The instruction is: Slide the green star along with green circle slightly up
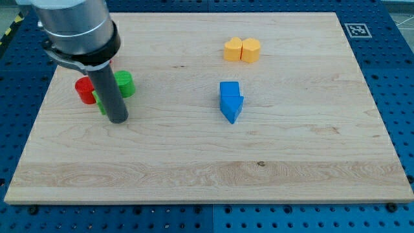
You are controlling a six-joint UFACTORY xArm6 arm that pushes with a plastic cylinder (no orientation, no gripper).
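My tip point(118, 120) rests on the board at the view's left, just below the green blocks. The green circle point(124, 84) sits right of the rod, partly hidden by it. The green star point(99, 101) shows only as a small green edge to the left of the rod, mostly hidden behind it. The two green blocks sit close together; the rod hides whether they touch. A red block point(84, 90), round in look, sits just left of the green star, touching or nearly touching it.
Two yellow blocks point(242, 50) sit side by side at the view's top, right of centre. A blue arrow-like block point(230, 101) sits near the centre. The wooden board point(259, 168) ends at a blue pegboard surround. A fiducial tag point(356, 30) marks the top right corner.
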